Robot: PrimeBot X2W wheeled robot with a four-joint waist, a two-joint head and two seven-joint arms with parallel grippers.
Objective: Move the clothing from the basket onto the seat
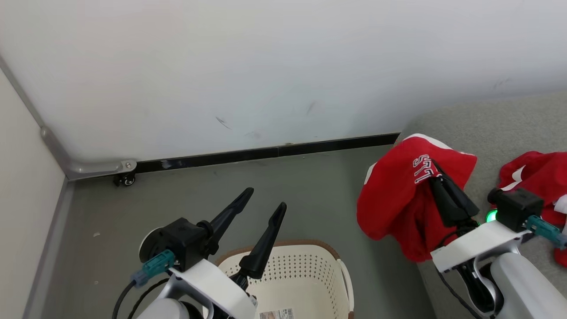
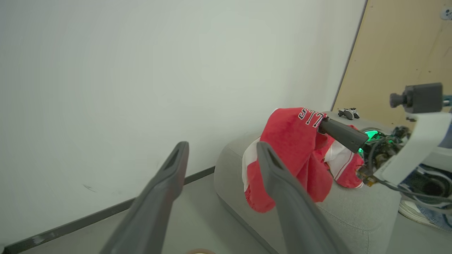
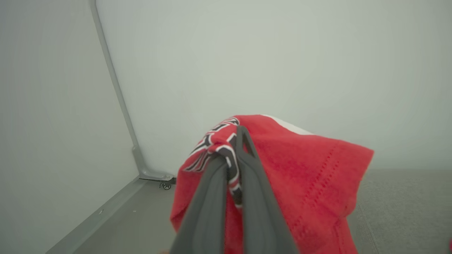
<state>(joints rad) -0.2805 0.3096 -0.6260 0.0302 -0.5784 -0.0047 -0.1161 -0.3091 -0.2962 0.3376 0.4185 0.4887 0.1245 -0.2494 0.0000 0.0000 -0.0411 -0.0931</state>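
We see bright, even, diffuse light; the white wall (image 1: 266,66) looks washed out, and shadows on the floor (image 1: 288,186) are faint. Up close, the left tool (image 2: 222,146) shows soft, blurred fingers (image 2: 155,204).

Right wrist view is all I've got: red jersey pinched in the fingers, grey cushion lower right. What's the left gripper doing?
Observer: The left gripper is open and empty, by the basket rim in the head view.
Operator: Anything in the basket?
Observer: No clothing in the part that shows. The left arm and the frame edge hide the rest.
Operator: Anything on the seat already?
Observer: Yes. A second red-and-white garment lies on the seat, to the right of the jersey that the right gripper holds.
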